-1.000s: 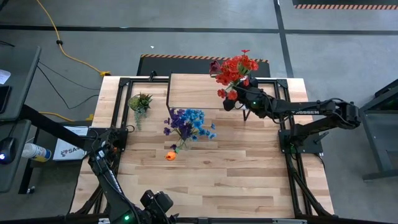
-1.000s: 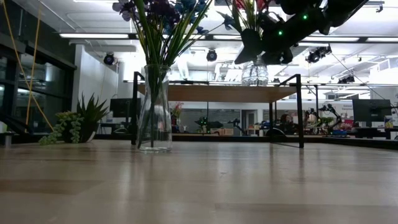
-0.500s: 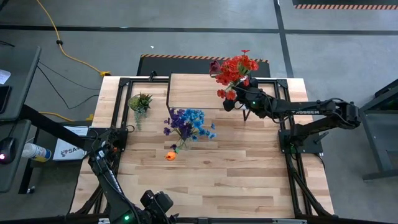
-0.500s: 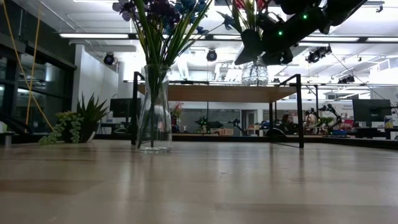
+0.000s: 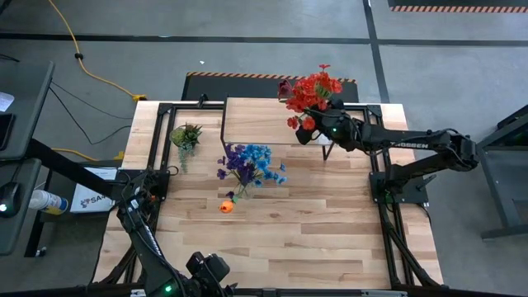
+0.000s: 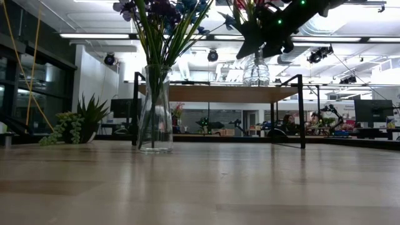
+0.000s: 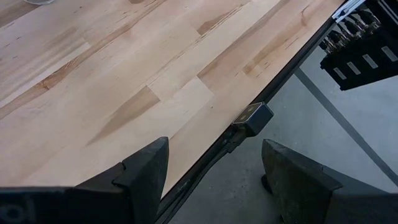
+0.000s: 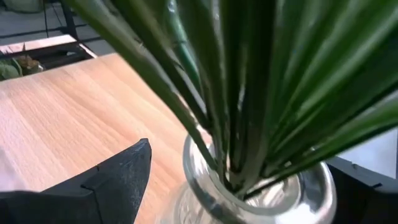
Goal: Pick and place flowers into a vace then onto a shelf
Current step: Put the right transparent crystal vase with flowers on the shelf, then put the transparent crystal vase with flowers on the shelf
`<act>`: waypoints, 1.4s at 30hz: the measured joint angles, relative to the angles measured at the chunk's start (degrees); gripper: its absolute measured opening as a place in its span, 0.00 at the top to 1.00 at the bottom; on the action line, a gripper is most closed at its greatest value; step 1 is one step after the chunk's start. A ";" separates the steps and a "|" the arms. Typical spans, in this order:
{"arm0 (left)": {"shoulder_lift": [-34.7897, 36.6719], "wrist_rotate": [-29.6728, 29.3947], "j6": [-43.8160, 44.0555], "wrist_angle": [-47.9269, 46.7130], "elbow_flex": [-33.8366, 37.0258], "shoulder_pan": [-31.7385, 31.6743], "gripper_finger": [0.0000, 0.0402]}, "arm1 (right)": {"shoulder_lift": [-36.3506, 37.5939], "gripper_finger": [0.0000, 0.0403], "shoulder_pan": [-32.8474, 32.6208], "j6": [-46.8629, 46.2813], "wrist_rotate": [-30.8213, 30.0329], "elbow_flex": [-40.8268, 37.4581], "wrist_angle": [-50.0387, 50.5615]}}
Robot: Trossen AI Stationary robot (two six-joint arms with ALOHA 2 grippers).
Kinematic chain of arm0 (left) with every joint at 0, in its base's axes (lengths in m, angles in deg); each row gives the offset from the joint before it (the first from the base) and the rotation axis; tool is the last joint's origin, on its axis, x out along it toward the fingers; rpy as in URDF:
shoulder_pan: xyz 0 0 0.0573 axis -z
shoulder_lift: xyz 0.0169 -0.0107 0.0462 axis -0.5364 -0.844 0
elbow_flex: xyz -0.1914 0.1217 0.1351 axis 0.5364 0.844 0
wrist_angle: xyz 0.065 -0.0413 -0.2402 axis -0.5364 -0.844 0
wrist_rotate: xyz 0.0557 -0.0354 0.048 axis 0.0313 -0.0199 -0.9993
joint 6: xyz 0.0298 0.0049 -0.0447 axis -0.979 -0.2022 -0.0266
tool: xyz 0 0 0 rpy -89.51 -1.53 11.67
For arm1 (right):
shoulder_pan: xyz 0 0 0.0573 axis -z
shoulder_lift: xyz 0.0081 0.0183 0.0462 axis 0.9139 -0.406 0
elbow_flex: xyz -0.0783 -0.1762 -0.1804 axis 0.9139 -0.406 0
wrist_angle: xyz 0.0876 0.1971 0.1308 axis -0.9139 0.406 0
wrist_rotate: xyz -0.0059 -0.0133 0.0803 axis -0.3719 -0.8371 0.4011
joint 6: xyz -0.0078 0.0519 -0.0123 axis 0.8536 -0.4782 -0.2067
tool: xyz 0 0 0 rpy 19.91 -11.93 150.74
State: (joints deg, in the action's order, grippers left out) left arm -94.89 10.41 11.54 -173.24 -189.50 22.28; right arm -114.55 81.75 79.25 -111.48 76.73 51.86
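Bright even overhead light, glaring ceiling strips, blurred close stems (image 8: 249,93)

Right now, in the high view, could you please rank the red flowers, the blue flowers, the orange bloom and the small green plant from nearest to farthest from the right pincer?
1. Red flowers, beside the right pincer, at the shelf's right end.
2. Blue flowers, mid-table.
3. Orange bloom, leaning out of the vase toward the front.
4. Small green plant, far left.

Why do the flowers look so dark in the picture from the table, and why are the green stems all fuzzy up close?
Low view: bright ceiling lights behind turn the blue and purple flowers in the clear glass vase into dark shapes. Right wrist view: the green stems sit very close to the camera, so they blur. High view: even light, the red flowers show true colour.
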 joint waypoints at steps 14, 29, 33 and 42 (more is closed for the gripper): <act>0.00 -0.01 -0.02 0.09 0.00 0.00 0.27 | 0.00 0.13 -1.91 -4.05 -0.48 0.74 3.27; 0.00 -0.01 -0.29 0.11 0.00 0.00 0.27 | 6.19 0.13 -6.48 -6.63 -9.67 0.58 12.99; 0.00 0.00 -0.28 0.13 0.00 0.02 0.27 | 7.80 0.13 -6.38 -8.07 -8.99 0.49 17.47; 0.00 -0.01 -0.28 0.09 0.00 0.02 0.27 | 12.78 0.13 -7.36 -10.14 -8.51 0.47 22.07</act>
State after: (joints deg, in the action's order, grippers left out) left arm -94.89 10.40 11.26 -173.15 -189.50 22.31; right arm -101.78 74.39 69.11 -120.00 77.20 73.93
